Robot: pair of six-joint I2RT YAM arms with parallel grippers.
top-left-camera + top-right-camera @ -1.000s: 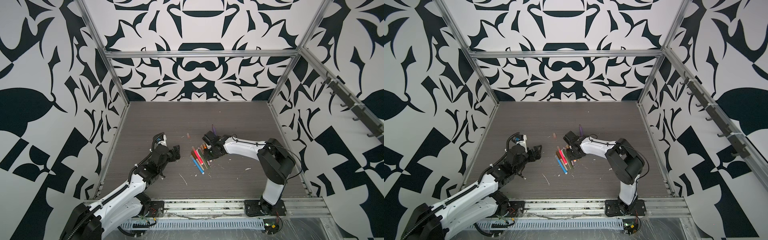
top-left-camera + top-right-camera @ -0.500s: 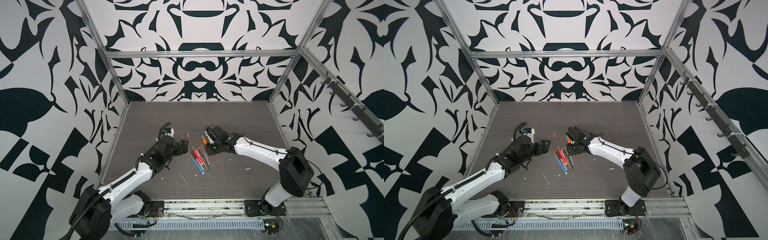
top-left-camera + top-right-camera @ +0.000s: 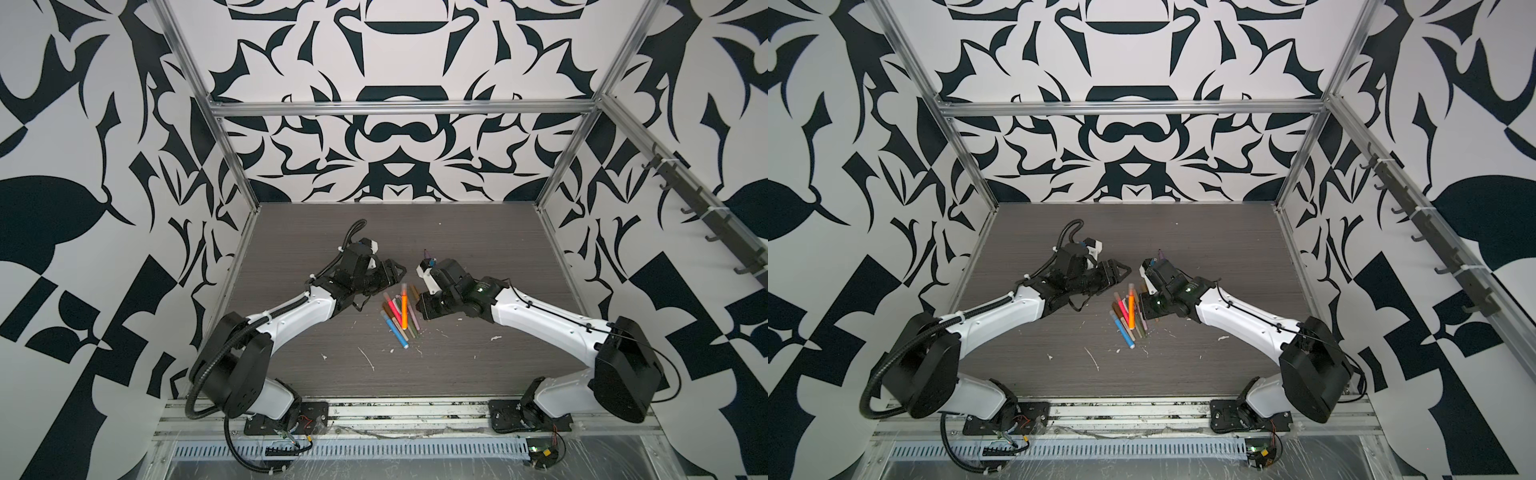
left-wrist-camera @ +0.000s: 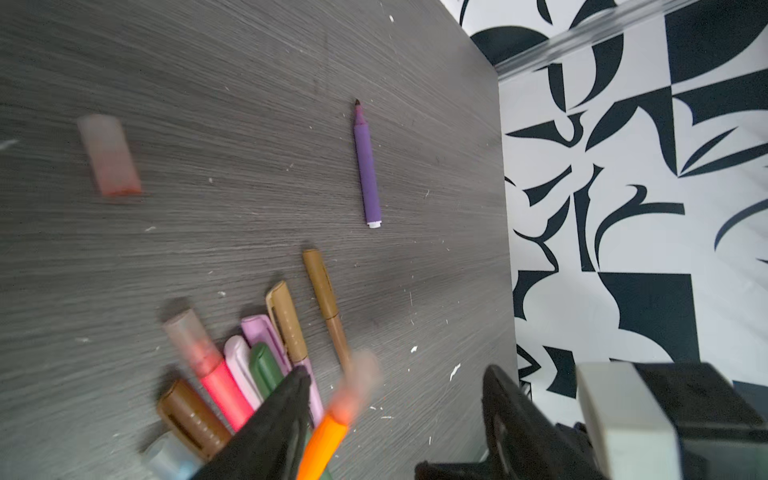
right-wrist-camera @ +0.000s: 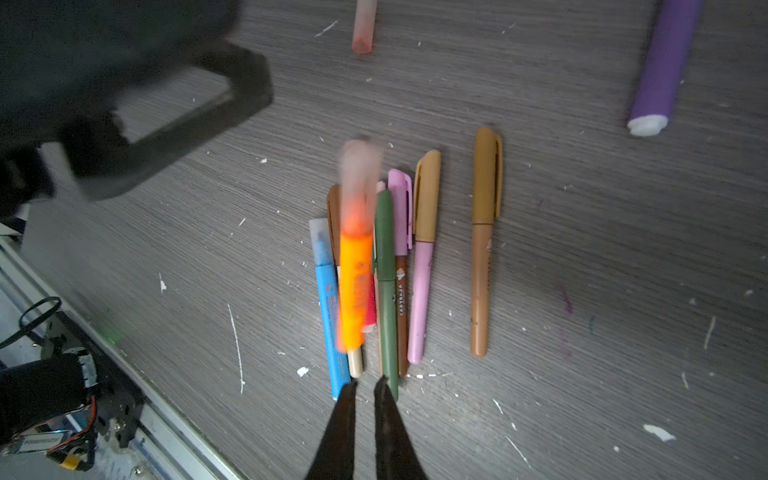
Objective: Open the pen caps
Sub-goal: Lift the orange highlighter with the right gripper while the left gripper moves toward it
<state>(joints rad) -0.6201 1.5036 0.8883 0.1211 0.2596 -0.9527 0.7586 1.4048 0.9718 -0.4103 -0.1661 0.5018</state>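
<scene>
Lying near the middle of the grey table (image 3: 316,232) in both top views: a tight bundle of pens (image 3: 397,322), roughly parallel, cap ends toward the back wall. Orange pen (image 3: 404,305) on or over the bundle, between the two arms. Left gripper (image 3: 399,271) at the bundle's cap end. Right gripper (image 3: 422,313) just beside its right edge.

Left wrist view: left gripper (image 4: 397,374), jaws wide apart and clamping nothing. The blurred cap end of the orange pen (image 4: 324,440) sits between them, close by one finger (image 4: 282,419). Purple pen (image 4: 368,166) uncapped, dark nib bare, lying alone and well apart from the bundle. Loose cap (image 4: 109,156), pale pinkish, lying alone, well apart from both.

Right wrist view: right gripper (image 5: 365,384), jaws drawn together to a slit with nothing seen in it. Orange pen (image 5: 353,270), blurred, just ahead of the tips; whether they touch cannot be told. Olive, lilac, tan, brown and blue pens beneath and beside it, caps on. White flecks (image 5: 658,432) scattered over the table.
</scene>
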